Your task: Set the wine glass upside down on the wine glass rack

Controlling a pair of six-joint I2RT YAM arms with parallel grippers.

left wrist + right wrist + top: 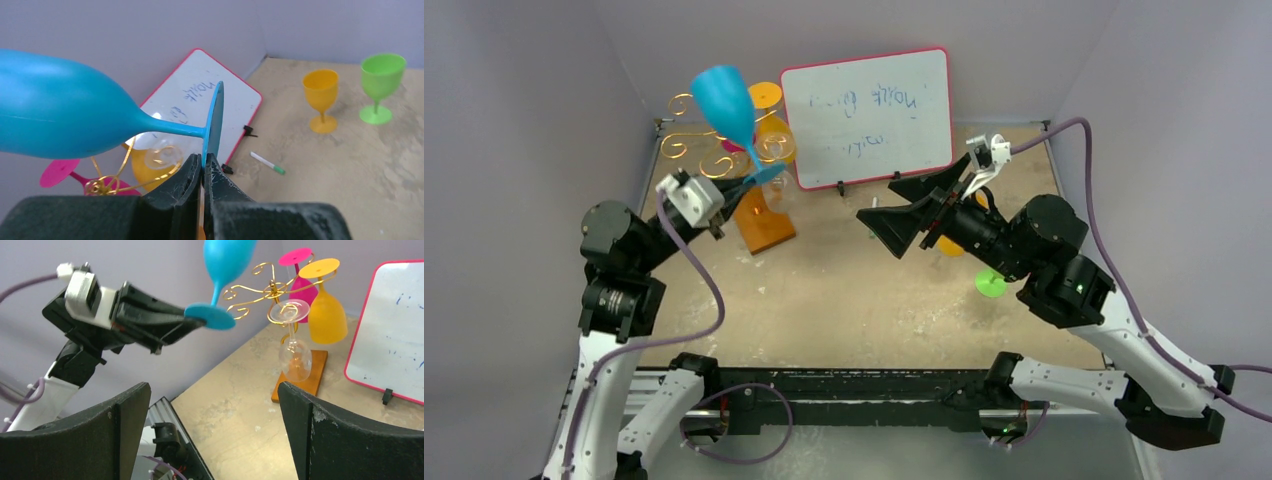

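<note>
My left gripper [757,182] is shut on the rim of the foot of a blue wine glass [724,100]. It holds the glass raised with its bowl up, beside the rack; the glass also shows in the left wrist view [60,120] and the right wrist view [226,260]. The gold wire rack [692,140] stands on a brown wooden base [764,226] at the back left. A pink glass [300,275], an orange glass [327,315] and a clear glass [295,357] hang upside down on it. My right gripper [904,215] is open and empty at mid-table.
A pink-framed whiteboard [869,115] leans at the back. An orange glass [321,97] and a green glass [381,82] stand upright on the table's right side. A green-capped marker [267,163] lies by the whiteboard. Purple walls enclose the table.
</note>
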